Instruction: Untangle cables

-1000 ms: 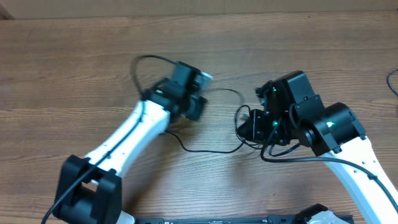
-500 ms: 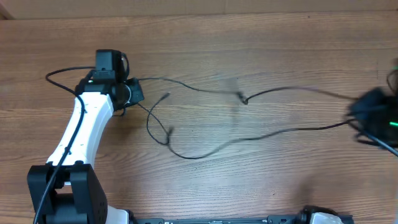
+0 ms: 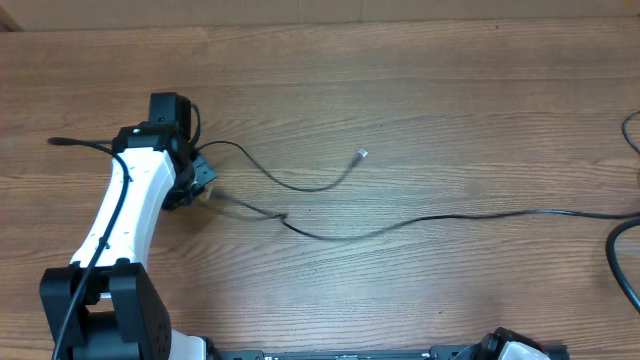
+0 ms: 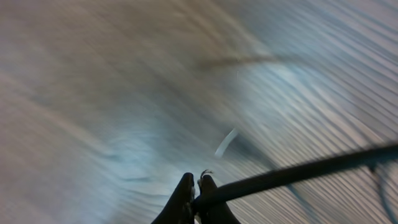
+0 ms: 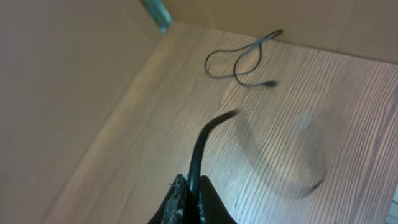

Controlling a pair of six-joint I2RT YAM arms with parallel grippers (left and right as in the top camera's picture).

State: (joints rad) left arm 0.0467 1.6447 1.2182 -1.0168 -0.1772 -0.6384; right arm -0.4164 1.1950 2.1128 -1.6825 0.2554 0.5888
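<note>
Left gripper [image 4: 194,185] pinching cable [image 4: 298,172], arm [image 3: 135,200] extended left

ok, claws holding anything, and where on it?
Yes: left claw pinches a thin black cable at the tips; right claw pinches a cord, apparently near a free end.

A brown wooden table [image 3: 450,90] is filling the whole scene, its grain running from side to side. A plain tan board [image 5: 68,93] is standing against its edge and rising like a wall. Light is falling evenly from above and glancing off the wood in a pale bluish sheen in one spot.
</note>
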